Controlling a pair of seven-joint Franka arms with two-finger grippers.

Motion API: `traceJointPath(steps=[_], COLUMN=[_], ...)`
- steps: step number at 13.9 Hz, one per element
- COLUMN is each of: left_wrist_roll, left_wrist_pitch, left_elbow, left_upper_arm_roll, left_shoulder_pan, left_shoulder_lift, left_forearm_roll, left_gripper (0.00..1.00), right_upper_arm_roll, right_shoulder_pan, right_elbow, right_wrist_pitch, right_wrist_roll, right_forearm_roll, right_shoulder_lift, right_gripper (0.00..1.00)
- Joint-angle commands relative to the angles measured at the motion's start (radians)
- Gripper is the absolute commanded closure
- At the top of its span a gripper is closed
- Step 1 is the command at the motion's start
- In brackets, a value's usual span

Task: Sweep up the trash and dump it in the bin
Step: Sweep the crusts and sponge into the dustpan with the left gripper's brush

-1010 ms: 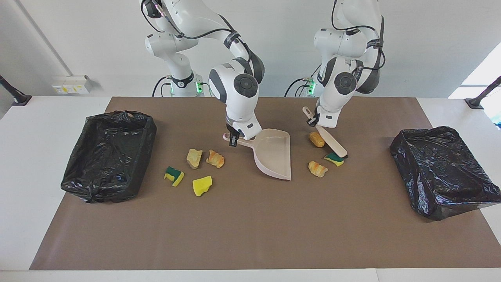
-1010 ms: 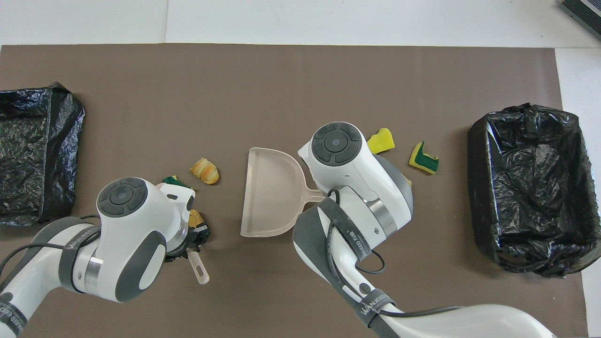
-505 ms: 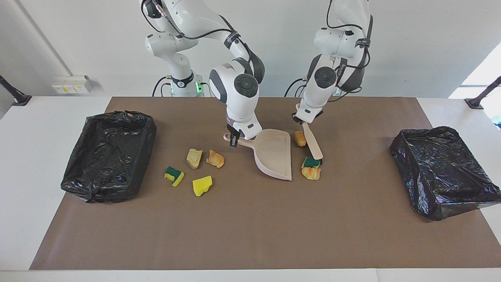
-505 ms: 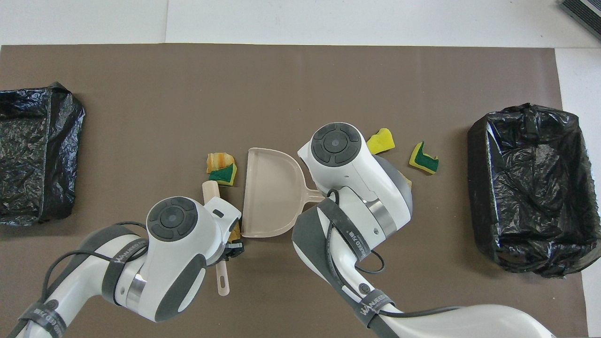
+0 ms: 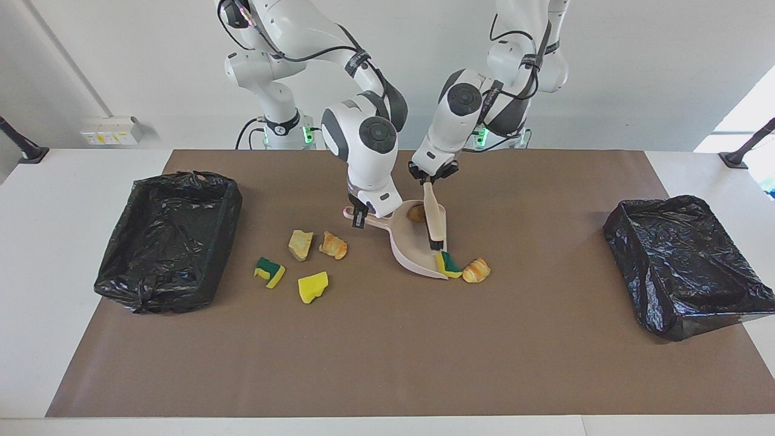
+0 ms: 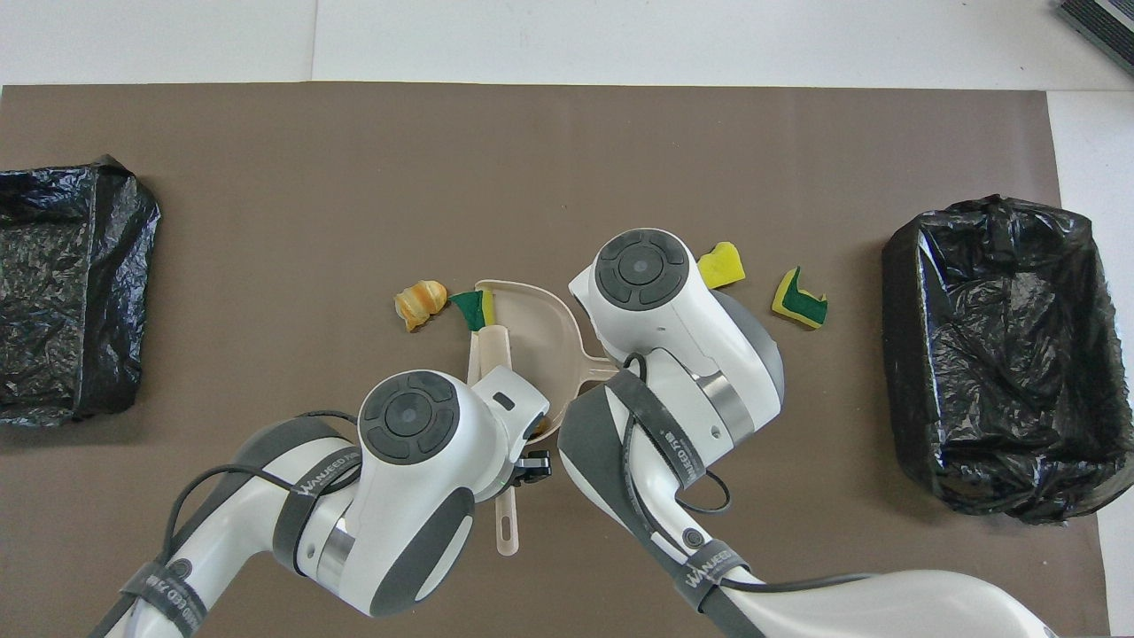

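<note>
My right gripper [image 5: 363, 216] is shut on the handle of the beige dustpan [image 5: 412, 245], which rests on the brown mat. My left gripper [image 5: 431, 177] is shut on the beige brush [image 5: 433, 219], whose bristles stand inside the pan near its lip. Of the trash, an orange chunk [image 5: 416, 213] lies in the pan and a green-yellow sponge [image 5: 449, 264] sits at its lip. A croissant-like piece [image 5: 476, 270] lies on the mat beside that sponge. Several more scraps [image 5: 313, 286] lie toward the right arm's end. From overhead I see the dustpan [image 6: 540, 323], brush [image 6: 493, 347] and croissant-like piece [image 6: 419, 302].
A black-lined bin [image 5: 169, 239] stands at the right arm's end of the table, and another bin [image 5: 684, 266] stands at the left arm's end. Both arms crowd together over the middle of the mat [image 5: 387, 351].
My left arm swept the brush toward the dustpan. The orange chunk went into the pan, the sponge reached its lip, and the croissant-like piece slid along beside it. The right arm barely moved.
</note>
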Motion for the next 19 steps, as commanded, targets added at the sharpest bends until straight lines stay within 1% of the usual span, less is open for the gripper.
traceJointPath(steps=[1,2,3,5,6,8,9,10,12,14,15,16,19], left_wrist_roll=[0.144,0.225,0.294,0.455,0.520,0.592,0.615,0.621,0.631,0.637,0.684,0.733,0.740], left_wrist_pitch=[-0.027,-0.038,-0.064,-0.125,-0.159,-0.203,-0.203,-0.194,-0.194,-0.197,-0.187,-0.170,-0.139], left_elbow=[0.039,0.039,0.055,0.110,0.145,0.216,0.225,0.227,0.227,0.227,0.225,0.219,0.199], left_upper_arm_roll=[0.018,0.021,0.021,0.021,0.021,0.021,0.023,0.022,0.023,0.022,0.021,0.021,0.018], left_shoulder_pan=[0.009,0.032,0.082,0.154,0.193,0.246,0.266,0.288,0.309,0.392,0.412,0.418,0.397], left_shoulder_lift=[0.023,0.020,0.022,0.028,0.042,0.086,0.095,0.100,0.105,0.150,0.175,0.186,0.201], left_forearm_roll=[-0.007,-0.005,0.004,0.077,0.086,0.094,0.096,0.120,0.195,0.199,0.200,0.200,0.199], left_gripper=[1.00,1.00,1.00,1.00,1.00,1.00,1.00,1.00,1.00,1.00,1.00,1.00,1.00], right_upper_arm_roll=[0.006,0.006,0.006,0.007,0.007,0.007,0.007,0.007,0.007,0.007,0.007,0.007,0.007], right_shoulder_pan=[-0.017,-0.017,-0.022,-0.057,-0.068,-0.086,-0.086,-0.086,-0.080,-0.077,-0.074,-0.073,-0.073], right_elbow=[-0.013,-0.013,-0.013,-0.017,-0.020,-0.039,-0.048,-0.059,-0.057,-0.056,-0.056,-0.056,-0.056], right_wrist_pitch=[0.029,0.029,0.029,0.032,0.035,0.064,0.088,0.114,0.118,0.119,0.122,0.122,0.124], right_wrist_roll=[0.003,0.003,0.001,-0.008,-0.022,-0.036,-0.031,-0.028,-0.024,-0.024,-0.024,-0.024,-0.024], right_forearm_roll=[0.004,0.006,0.006,0.018,0.020,0.020,0.020,0.021,0.021,0.021,0.020,0.021,0.020], right_shoulder_lift=[-0.004,-0.004,-0.002,0.004,0.004,0.007,0.013,0.018,0.018,0.019,0.019,0.019,0.019], right_gripper=[1.00,1.00,1.00,1.00,1.00,1.00,1.00,1.00,1.00,1.00,1.00,1.00,1.00])
